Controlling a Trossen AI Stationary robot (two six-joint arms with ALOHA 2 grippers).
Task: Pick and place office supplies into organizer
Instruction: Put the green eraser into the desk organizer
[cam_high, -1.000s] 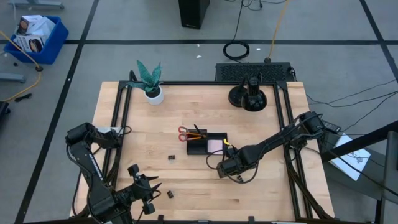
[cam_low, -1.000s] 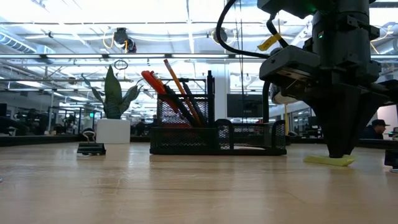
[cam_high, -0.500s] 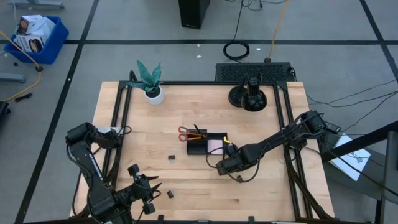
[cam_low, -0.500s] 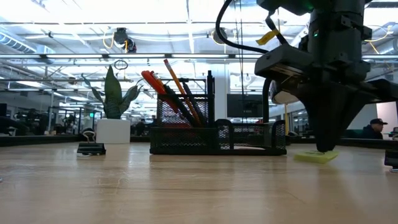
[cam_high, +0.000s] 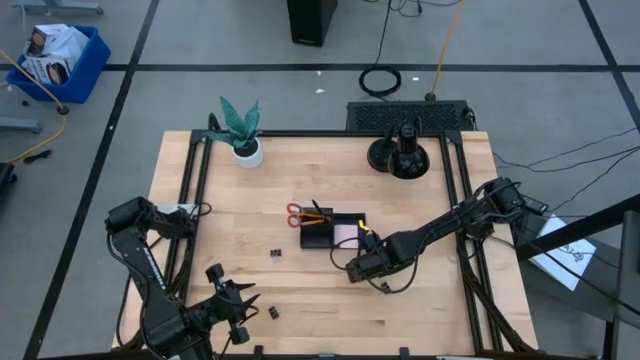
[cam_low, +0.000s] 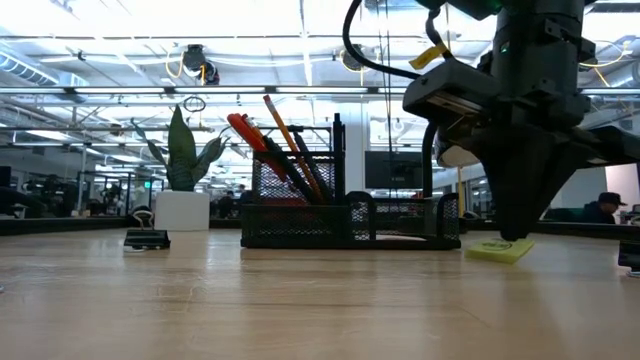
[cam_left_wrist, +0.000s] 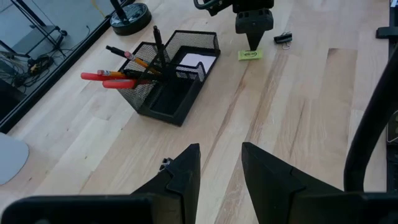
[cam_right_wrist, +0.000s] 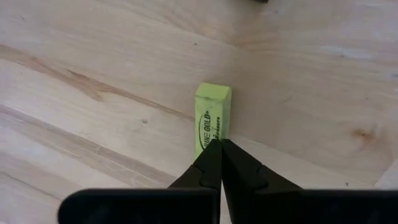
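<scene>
A small yellow-green eraser (cam_right_wrist: 212, 121) lies on the table just to the right of the near side of the black mesh organizer (cam_high: 333, 232). My right gripper (cam_right_wrist: 216, 148) stands over the eraser, shut, its tips down on it; the low view shows both eraser (cam_low: 500, 250) and gripper (cam_low: 515, 235). The organizer (cam_left_wrist: 174, 81) holds red-handled scissors (cam_left_wrist: 102, 79), pens, orange pencils and a pink pad (cam_high: 345, 234). My left gripper (cam_left_wrist: 217, 168) waits open near the table's near left corner (cam_high: 245, 303), with nothing between its fingers. My right gripper presses its shut fingertips (cam_right_wrist: 211, 155) on the eraser's top face at one end (cam_right_wrist: 213, 138). The fingers come steeply from above and lie along the eraser. The eraser rests on the table, its other end pointing away from the fingers.
Small black binder clips lie loose on the wood: one left of the organizer (cam_high: 274, 254), one near the front edge (cam_high: 272, 313), one beyond my right gripper (cam_left_wrist: 283, 38). A potted plant (cam_high: 240, 130) and a round black stand base (cam_high: 400, 155) stand at the far edge.
My right gripper has kept shut and its tips have swung a little toward the organizer, dragging the eraser along the table with them. The eraser now lies closer to the organizer than before.
</scene>
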